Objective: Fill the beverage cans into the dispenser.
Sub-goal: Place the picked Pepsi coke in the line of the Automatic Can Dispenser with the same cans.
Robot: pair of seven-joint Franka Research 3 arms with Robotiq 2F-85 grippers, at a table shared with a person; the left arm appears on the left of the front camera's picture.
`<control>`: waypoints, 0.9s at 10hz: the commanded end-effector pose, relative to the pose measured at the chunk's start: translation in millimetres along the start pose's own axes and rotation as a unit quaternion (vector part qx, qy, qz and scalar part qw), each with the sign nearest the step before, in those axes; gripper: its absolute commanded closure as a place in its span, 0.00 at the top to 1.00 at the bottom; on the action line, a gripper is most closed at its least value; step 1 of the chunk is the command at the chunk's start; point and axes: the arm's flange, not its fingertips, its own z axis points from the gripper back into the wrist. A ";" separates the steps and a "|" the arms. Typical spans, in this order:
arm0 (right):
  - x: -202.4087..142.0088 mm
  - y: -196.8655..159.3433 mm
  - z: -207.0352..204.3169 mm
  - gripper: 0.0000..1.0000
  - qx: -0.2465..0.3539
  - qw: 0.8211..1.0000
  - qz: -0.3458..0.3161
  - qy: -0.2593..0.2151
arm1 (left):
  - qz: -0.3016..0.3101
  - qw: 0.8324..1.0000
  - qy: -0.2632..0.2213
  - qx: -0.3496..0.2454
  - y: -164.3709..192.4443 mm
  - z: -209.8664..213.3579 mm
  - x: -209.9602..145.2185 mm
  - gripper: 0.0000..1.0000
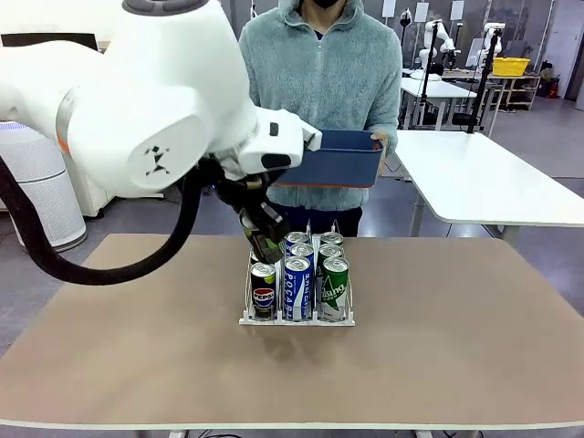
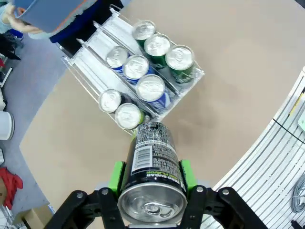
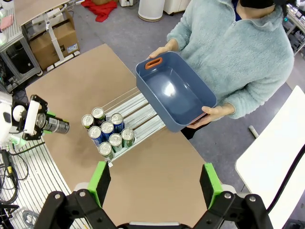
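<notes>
Pinching a black can (image 2: pixel 151 162) in left fingers (image 2: pixel 116 177); best lowered upright into the dispenser's (image 1: pixel 297 318) left lane.

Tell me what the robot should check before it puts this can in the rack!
1. Can held firmly: ok. The left gripper has its jaws shut on the dark can.
2. Free spot in the dispenser: ok. One outer lane holds two cans, the other lanes three each.
3. Can upright like the others: not ok. It is tipped over.
4. Can lined up with the free lane: cannot tell.
5. Right gripper out of the way: ok. It is open, high above the table.
6. Person's blue bin clear: probably ok. It is held up by the dispenser's far end.
</notes>
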 end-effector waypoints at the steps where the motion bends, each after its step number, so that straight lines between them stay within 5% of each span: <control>1: 0.1 0.9 0.2 1.00 0.000 1.000 -0.006 0.000 | -0.030 0.999 -0.021 -0.010 -12.7 -11.5 -9.2 0.58; 9: 0.1 0.9 0.2 1.00 0.000 1.000 -0.006 0.000 | -0.047 0.995 -0.028 -0.083 -3.6 -81.6 -45.3 0.58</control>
